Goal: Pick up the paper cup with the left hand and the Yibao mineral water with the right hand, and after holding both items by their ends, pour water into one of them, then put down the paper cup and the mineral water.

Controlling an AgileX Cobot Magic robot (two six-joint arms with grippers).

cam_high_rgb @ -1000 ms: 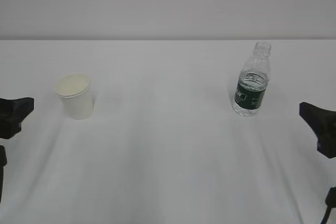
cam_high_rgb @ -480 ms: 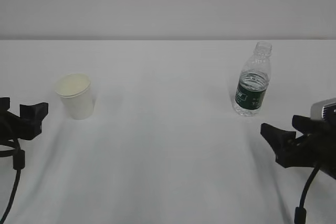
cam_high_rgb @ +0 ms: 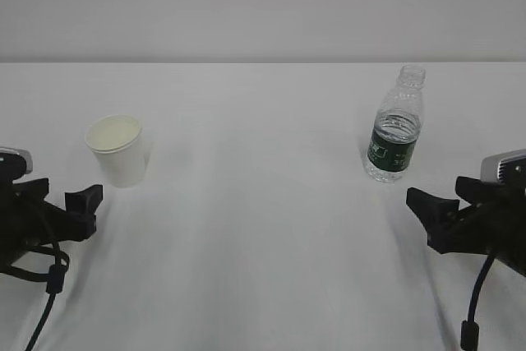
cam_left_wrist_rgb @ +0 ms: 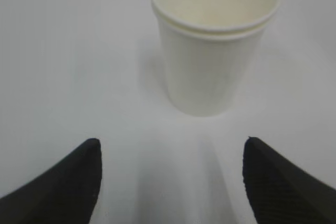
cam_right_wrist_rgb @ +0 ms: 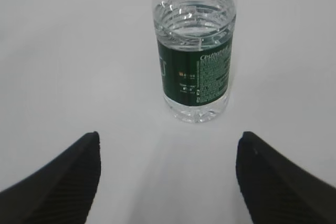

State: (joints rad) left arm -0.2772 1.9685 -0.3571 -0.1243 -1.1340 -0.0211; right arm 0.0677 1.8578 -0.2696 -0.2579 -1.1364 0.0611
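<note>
The main risk we see is a knock before any grip: the paper cup (cam_left_wrist_rgb: 214, 43) is light and stands free on the white table (cam_high_rgb: 263, 228), so one finger touching its wall early could push it away or tip it. The Yibao mineral water (cam_right_wrist_rgb: 195, 51) has no cap and holds water up to about the top of its green label — a bump on its side could spill it, and a hard squeeze on the thin ribbed plastic could press water out of the neck. Our left hand (cam_left_wrist_rgb: 170, 182) is low over the table with its fingers apart and nothing between them; the cup stands upright just ahead of it, a little to the right of the middle of the gap, not touching. Our right hand (cam_right_wrist_rgb: 168, 179) is in the same pose, low and level, fingers spread wide and empty — the bottle stands upright straight ahead of it, close to the centre line, also clear of both fingers.
</note>
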